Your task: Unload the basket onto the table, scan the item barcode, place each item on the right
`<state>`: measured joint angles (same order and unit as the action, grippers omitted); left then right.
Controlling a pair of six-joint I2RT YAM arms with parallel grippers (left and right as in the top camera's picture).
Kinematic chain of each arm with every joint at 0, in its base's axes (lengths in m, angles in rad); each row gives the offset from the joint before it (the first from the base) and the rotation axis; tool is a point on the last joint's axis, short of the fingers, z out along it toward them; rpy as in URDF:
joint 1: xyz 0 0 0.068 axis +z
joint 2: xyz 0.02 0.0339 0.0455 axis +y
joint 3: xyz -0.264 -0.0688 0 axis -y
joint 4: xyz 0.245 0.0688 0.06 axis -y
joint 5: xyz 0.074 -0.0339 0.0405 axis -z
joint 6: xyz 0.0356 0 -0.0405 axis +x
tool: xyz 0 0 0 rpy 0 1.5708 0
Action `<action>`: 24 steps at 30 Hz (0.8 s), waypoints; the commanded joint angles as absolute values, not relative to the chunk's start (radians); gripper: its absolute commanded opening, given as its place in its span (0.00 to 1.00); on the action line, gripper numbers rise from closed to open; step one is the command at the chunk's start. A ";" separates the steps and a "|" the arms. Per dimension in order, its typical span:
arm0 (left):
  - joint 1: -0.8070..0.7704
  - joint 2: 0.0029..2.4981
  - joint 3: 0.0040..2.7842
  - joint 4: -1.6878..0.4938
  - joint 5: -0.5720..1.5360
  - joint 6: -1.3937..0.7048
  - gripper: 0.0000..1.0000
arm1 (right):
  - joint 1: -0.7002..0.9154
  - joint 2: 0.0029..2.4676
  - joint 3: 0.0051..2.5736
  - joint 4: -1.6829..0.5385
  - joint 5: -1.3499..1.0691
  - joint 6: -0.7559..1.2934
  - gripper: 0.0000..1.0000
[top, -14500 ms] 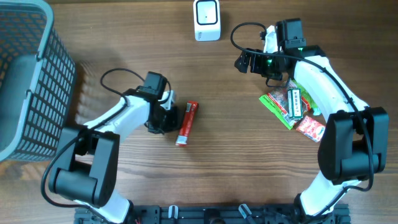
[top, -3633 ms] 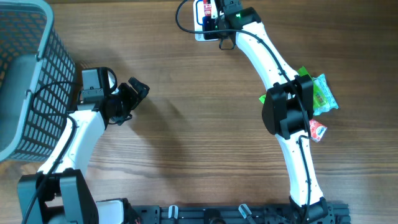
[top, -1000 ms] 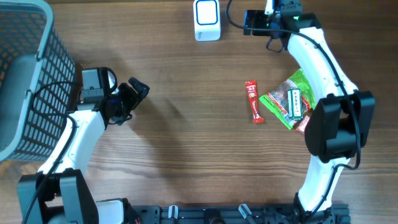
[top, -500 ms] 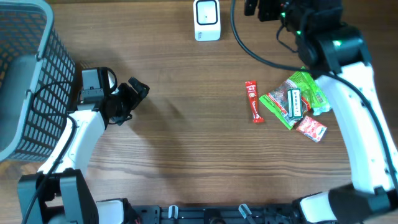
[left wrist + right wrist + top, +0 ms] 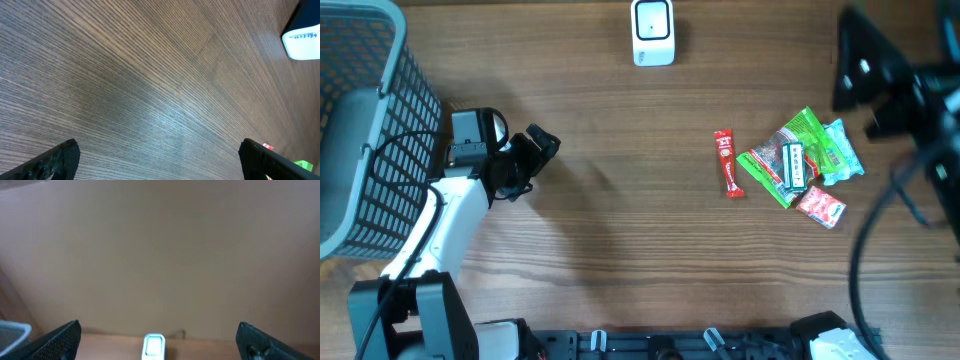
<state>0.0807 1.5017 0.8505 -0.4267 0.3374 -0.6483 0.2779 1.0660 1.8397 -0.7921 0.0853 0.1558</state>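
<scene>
Both grippers are spread as wide as they go and neither has hold of anything. Over on my left side the left gripper (image 5: 528, 165) hangs low over bare table (image 5: 620, 250), just beside the grey basket (image 5: 370, 130), with the arm rising from the near edge, bending at the elbow and pointing its fingers out to the right. From that wrist I see wood grain between the two black fingertips (image 5: 55, 160), the white scanner (image 5: 302, 35) up in the far corner and a sliver of red and green at the lower right. On the other side my right arm is lifted high, so close under the overhead camera that it shows only as a dark blur at the right edge. The right gripper (image 5: 159, 326) looks out level at the plain wall, scanner small and low between its fingers, a corner of the basket at the lower left. And the red tube (image 5: 727, 163)? Lying flat on the table, right of centre, just beside the green packets (image 5: 790, 160), a small red packet (image 5: 820, 207) beyond them, well apart from the scanner and from both grippers
</scene>
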 commanded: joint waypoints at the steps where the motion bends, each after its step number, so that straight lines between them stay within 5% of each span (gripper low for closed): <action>1: 0.088 1.500 0.860 -0.427 0.331 -0.632 1.00 | 0.276 1.007 1.838 -0.936 0.150 0.149 1.00; 11: 0.088 1.500 0.860 -0.427 0.331 -0.632 1.00 | 0.126 0.846 1.793 -1.140 0.089 0.150 1.00; 24: 0.088 1.500 0.860 -0.427 0.331 -0.632 1.00 | 0.105 0.320 0.889 -0.417 0.083 0.134 1.00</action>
<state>0.0807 1.5017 0.8505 -0.4271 0.3378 -0.6483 0.1246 0.4286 1.0760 -0.5468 0.0990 0.1406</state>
